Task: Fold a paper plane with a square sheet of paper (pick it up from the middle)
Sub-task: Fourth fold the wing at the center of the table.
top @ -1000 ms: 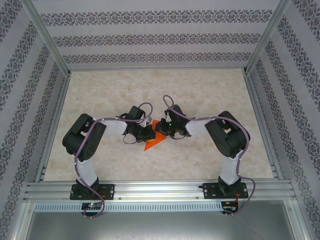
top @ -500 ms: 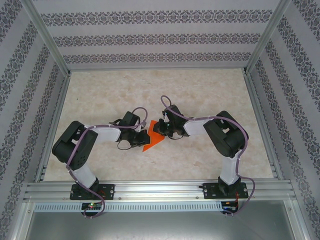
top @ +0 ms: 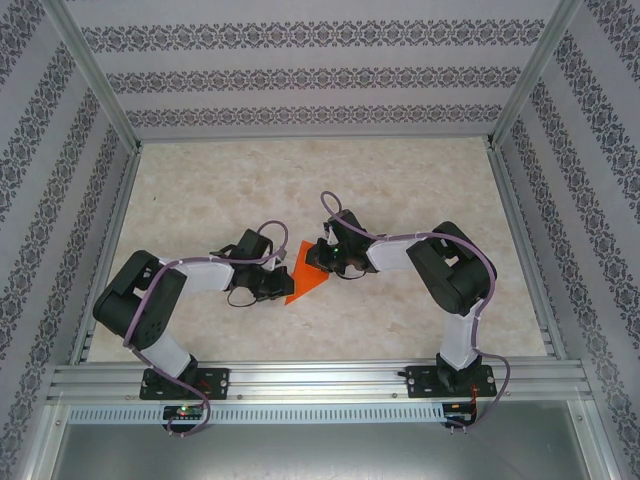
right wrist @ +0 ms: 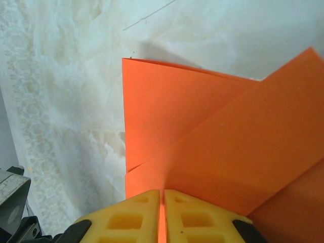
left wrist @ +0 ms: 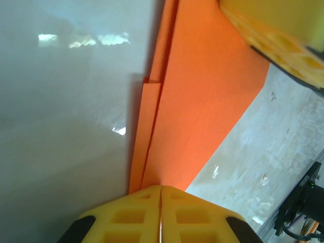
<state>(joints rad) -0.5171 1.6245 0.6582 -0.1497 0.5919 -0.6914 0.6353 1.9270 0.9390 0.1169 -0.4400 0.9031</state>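
Now the left arm sits lower and flatter than a second ago: its elbow has swung out toward the left edge of the table (top: pixel 400 190), and the left gripper (top: pixel 280 284) has drawn slightly toward the near-left. The right arm has barely moved. The orange paper (top: pixel 306 279) stays mid-table between the two grippers, partly folded, a pointed wedge from above, its outline hardly changed.

Left wrist view: jaws pressed together, tips pressing down on the paper beside its layered edge.

Right gripper (top: pixel 323 262): jaws likewise together, clamped over a diagonal flap, orange showing in the seam.

Judgement: the left is probably drawing along a fold while the right anchors. A crease is being set; the wings are not yet folded.
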